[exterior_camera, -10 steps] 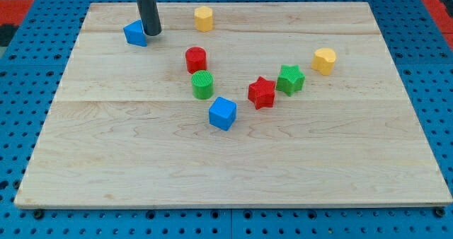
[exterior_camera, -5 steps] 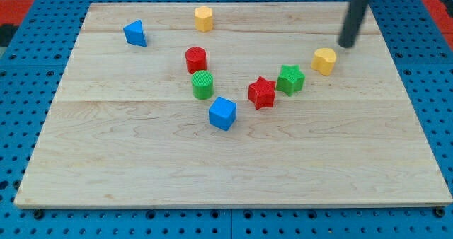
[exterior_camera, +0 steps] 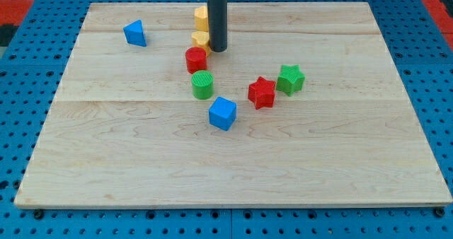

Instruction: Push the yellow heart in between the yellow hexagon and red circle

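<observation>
The yellow heart lies between the yellow hexagon above it and the red circle below it, near the board's top middle. It seems to touch the red circle. My tip stands just right of the yellow heart, touching or nearly touching it. The rod hides part of the hexagon's and the heart's right sides.
A green cylinder sits just below the red circle. A blue cube lies below that. A red star and a green star sit to the right. A blue triangle is at the top left.
The yellow heart has moved from the right side of the board to the spot between the yellow hexagon and red circle. My tip moved left with it.
</observation>
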`<action>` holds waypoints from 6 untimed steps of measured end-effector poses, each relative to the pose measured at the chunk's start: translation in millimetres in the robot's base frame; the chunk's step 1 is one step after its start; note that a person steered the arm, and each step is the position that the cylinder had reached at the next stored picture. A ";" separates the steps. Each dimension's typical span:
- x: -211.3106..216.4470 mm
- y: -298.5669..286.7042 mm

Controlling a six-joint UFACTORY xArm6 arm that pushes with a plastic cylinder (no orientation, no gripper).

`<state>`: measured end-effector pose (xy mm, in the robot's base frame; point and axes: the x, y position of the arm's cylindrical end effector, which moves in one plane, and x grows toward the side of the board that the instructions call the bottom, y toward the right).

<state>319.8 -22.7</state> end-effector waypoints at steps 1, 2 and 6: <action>10.1 -17.2; 21.6 -24.9; 34.3 -98.9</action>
